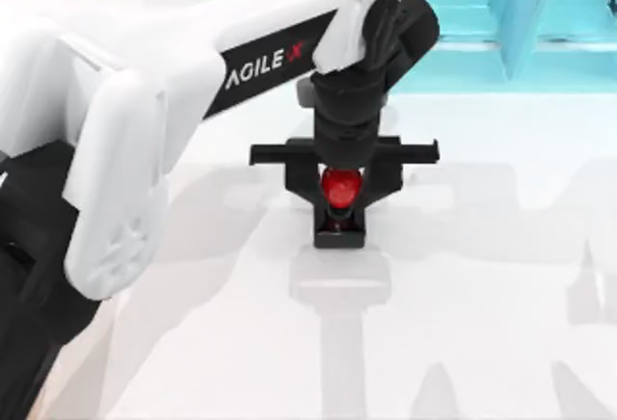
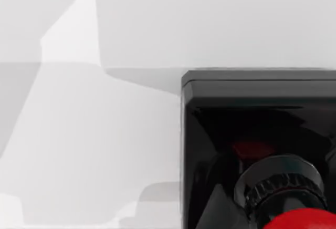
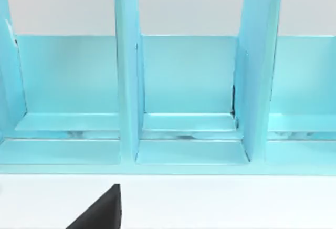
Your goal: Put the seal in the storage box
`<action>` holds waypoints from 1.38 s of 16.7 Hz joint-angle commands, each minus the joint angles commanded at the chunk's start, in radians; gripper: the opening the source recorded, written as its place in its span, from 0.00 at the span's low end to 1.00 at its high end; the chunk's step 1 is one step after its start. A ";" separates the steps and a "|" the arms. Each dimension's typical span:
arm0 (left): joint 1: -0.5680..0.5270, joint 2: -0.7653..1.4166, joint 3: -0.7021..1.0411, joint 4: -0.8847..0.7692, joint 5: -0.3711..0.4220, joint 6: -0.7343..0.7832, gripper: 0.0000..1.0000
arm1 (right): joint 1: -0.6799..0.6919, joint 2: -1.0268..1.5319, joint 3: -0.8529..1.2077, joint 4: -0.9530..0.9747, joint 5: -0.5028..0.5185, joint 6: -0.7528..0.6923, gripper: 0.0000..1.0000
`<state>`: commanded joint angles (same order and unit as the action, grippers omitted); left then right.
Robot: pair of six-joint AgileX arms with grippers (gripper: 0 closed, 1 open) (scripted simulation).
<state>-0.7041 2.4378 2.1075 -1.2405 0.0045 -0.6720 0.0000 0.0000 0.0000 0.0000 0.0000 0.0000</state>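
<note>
From above, near the middle of the white table (image 1: 463, 343), my left gripper (image 1: 340, 198) points straight down over the seal (image 1: 340, 210), its fingers set to either side of the red knob; whether they actually press it I cannot tell. Its black base sits on the table, well apart from the turquoise storage box (image 1: 501, 15) at the far right edge. At my left wrist, the seal (image 2: 257, 145) looms close, square black base with the ribbed neck and red knob nearest. At my right wrist, the storage box (image 3: 184, 82) shows upright dividers and open compartments, with a dark fingertip (image 3: 102, 210) in the near corner.
</note>
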 joint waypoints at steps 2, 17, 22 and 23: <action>0.000 0.000 0.000 0.000 0.000 0.000 0.00 | 0.000 0.000 0.000 0.000 0.000 0.000 1.00; -0.004 0.150 0.661 -0.504 0.002 0.000 0.00 | 0.000 0.000 0.000 0.000 0.000 0.000 1.00; -0.004 0.160 0.704 -0.545 0.002 0.000 0.00 | 0.000 0.000 0.000 0.000 0.000 0.000 1.00; -0.002 0.156 0.703 -0.543 0.001 0.002 0.00 | 0.000 0.000 0.000 0.000 0.000 0.000 1.00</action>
<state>-0.7066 2.5939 2.8100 -1.7835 0.0060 -0.6703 0.0000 0.0000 0.0000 0.0000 0.0000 0.0000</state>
